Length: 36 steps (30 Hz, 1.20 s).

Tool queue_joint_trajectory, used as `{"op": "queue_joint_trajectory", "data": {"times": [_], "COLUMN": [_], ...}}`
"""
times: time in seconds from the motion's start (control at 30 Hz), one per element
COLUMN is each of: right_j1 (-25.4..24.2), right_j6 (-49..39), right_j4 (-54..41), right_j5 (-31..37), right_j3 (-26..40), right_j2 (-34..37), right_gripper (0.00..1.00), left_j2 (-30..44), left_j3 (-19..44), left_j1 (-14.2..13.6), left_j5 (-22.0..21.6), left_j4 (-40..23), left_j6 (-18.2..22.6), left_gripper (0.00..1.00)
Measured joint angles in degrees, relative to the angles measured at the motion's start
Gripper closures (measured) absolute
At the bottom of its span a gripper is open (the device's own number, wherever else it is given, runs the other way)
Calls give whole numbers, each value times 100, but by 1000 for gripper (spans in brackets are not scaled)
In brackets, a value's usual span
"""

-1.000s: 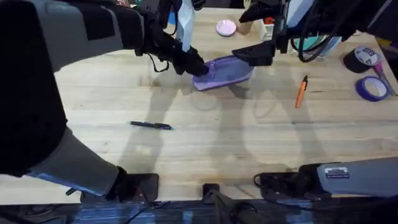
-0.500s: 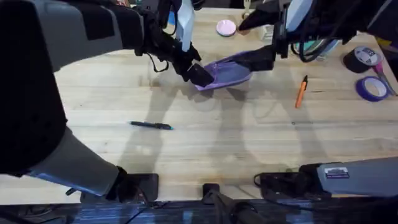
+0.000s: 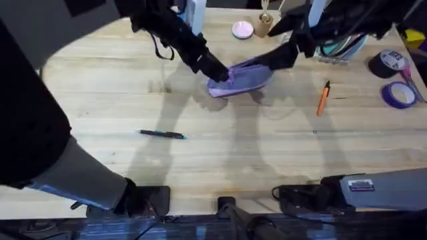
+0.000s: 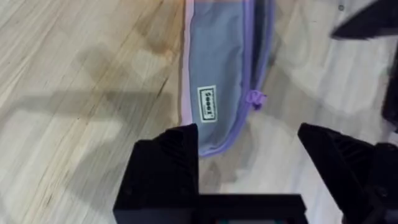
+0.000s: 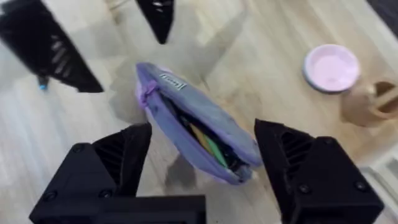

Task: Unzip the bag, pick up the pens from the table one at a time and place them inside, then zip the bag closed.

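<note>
Lavender bag [image 3: 241, 78] lies unzipped between the open, empty left gripper [image 3: 220, 72] and right gripper [image 3: 270, 60].

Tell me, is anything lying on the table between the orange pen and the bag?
Nothing visible: bare table separates the orange pen from the bag, which is unzipped.

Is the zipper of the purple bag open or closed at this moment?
Open. In the right wrist view the bag gapes along its top edge, with coloured items visible inside the dark opening.
</note>
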Motion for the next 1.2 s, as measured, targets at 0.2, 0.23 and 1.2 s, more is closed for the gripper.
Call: {"op": "queue_joint_trajectory", "data": {"times": [0.2,0.23,1.2], "right_j1": [461,564,1249], "right_j6": [163,144,-534], "right_j4": [-833,-947,-2810], "right_j5": [962,1136,2325], "right_j3": [1008,1116,2826], "right_j2": [-1,-2,662], "right_gripper": [9,9,8], "left_j2": [0,0,-1510], "left_j3": [391,403,422], "left_j1": [180,226,883], "left_j5": [-27,42,282], "left_j4": [-899,-984,-1541], "left_j6": [603,722,2390], "left_gripper": [7,7,6]}}
